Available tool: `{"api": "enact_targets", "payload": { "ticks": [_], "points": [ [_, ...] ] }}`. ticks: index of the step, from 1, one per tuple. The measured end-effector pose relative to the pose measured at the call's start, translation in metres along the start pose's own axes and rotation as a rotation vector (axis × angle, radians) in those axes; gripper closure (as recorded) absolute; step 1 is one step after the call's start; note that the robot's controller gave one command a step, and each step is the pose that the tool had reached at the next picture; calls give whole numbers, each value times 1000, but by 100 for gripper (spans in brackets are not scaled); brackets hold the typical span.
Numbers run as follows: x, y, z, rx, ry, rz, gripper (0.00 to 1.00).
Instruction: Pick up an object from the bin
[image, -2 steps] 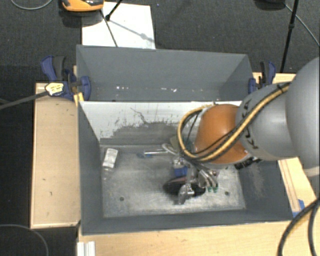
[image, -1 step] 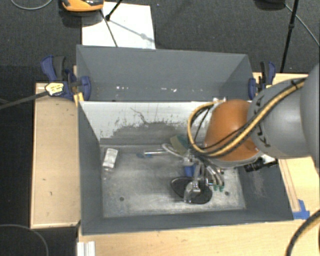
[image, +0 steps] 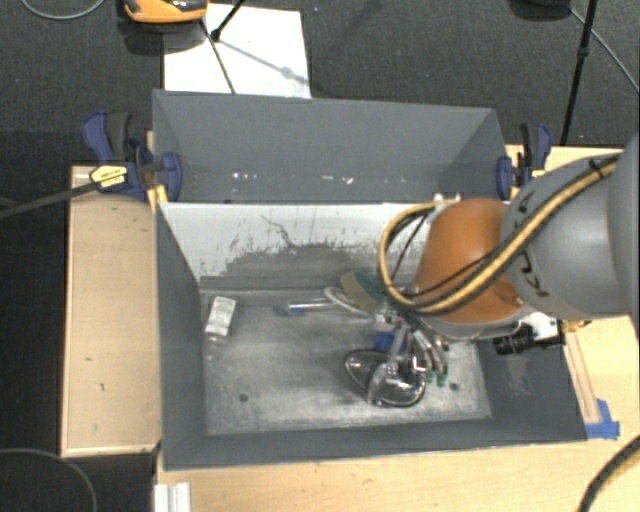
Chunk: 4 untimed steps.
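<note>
Down inside the grey bin (image: 180, 330), low over the floor near the front right: the gripper (image: 405, 362), pointed down, likely so as to come at a thing from above. Right under it, and partly hidden by it, a dark shiny rounded thing (image: 365, 368), lying flat on the bin floor. Too close together to say touching or not. Gripper wide, narrow, or holding something? Cannot tell, with so much metal and shine bunched up there. Just above the gripper, the arm's orange cover (image: 465, 265) with looped cables (image: 400, 275), reaching in from the right and leaning over the right half of the bin. Just behind the gripper, toward the back wall, a pale greenish scoop-like thing (image: 352, 290), and to the left of that, a thin stick with a blue bit (image: 300, 308). Well apart, over on the left of the floor, a small clear bottle-like thing (image: 219, 315) on its side. All lying loose and flat, probably just as dropped in, with sloped walls to keep them down on the floor. Best guess for the step: lining up on the dark shiny thing for a grab, nothing lifted yet. Worth watching: a smooth round shape, easy to slip off.
</note>
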<state>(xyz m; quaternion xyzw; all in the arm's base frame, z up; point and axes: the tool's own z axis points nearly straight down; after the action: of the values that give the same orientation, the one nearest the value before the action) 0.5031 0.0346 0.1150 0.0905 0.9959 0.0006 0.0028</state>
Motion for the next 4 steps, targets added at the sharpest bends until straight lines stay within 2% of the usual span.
{"api": "enact_targets", "payload": {
  "ticks": [1,2,3,4],
  "points": [
    [9,-1,43,0,-2,117,0],
    [8,0,42,0,0,117,0],
    [5,0,40,-2,-8,118,100],
    [4,0,31,0,2,117,100]
  ]
}}
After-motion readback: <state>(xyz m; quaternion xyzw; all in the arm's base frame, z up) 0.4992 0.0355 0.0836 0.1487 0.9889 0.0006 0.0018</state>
